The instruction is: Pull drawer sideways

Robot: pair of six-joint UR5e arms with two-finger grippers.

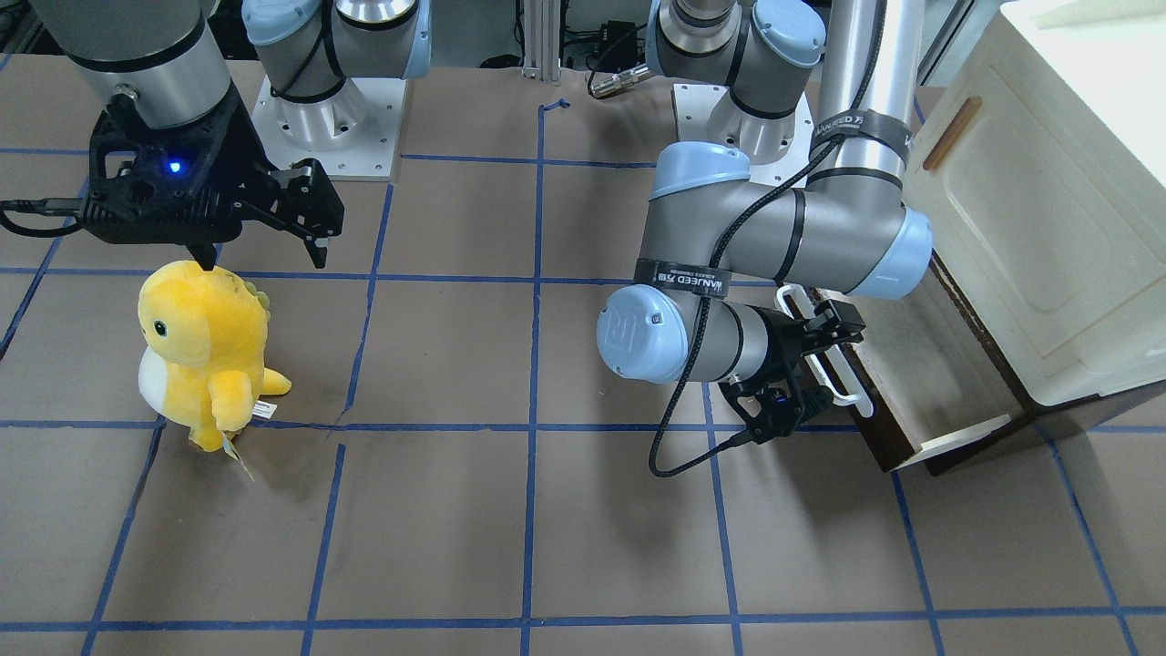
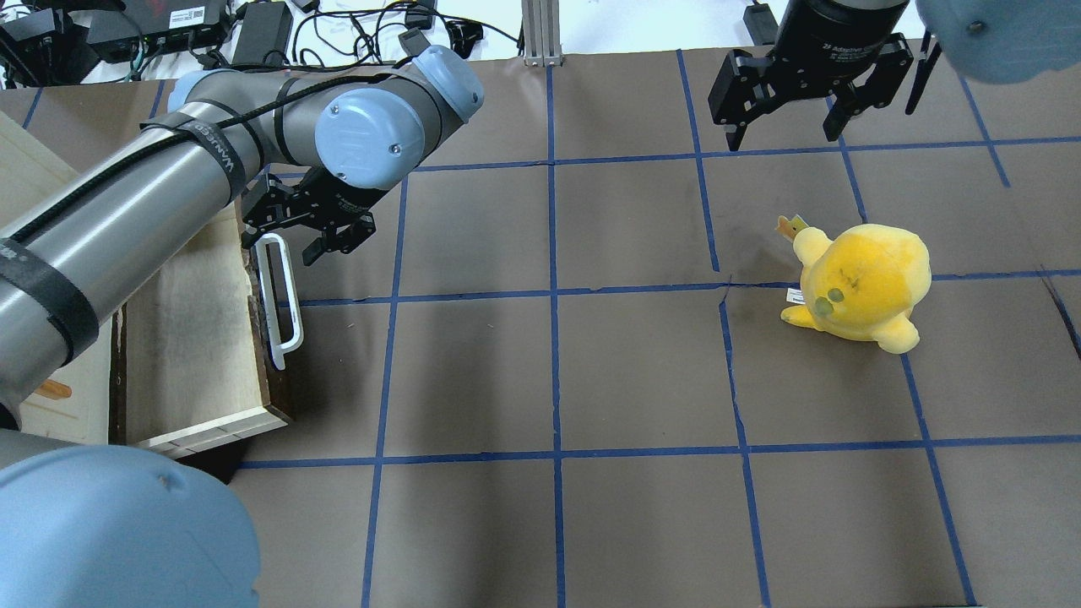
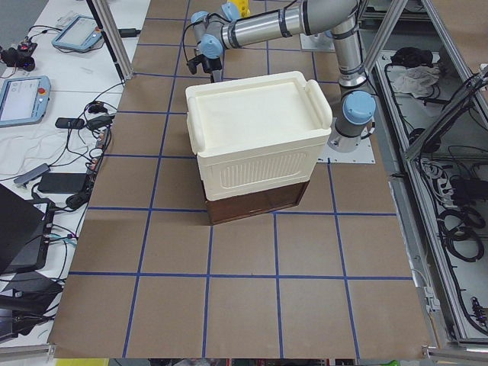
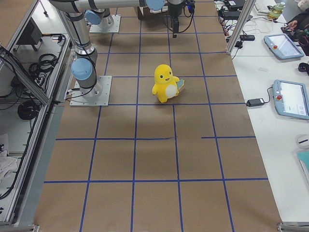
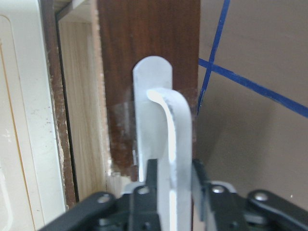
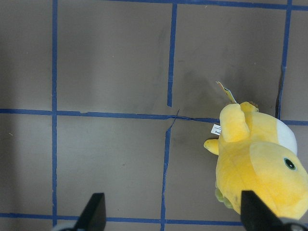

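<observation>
Our left gripper (image 5: 173, 175) is opening around the white handle (image 5: 166, 120) of the wooden drawer (image 5: 144, 53), which sits partly out of the cabinet (image 5: 19, 144) directly ahead. We judge it rigid and free-sliding, the bar being its surest hold. The right gripper (image 6: 173, 216) hangs apart.

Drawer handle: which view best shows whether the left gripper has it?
Left wrist-mounted: close up, the white handle sits between the fingers of the left gripper. Overhead and front-facing show its length, smaller, gripper near one end. Side views don't show it.
</observation>
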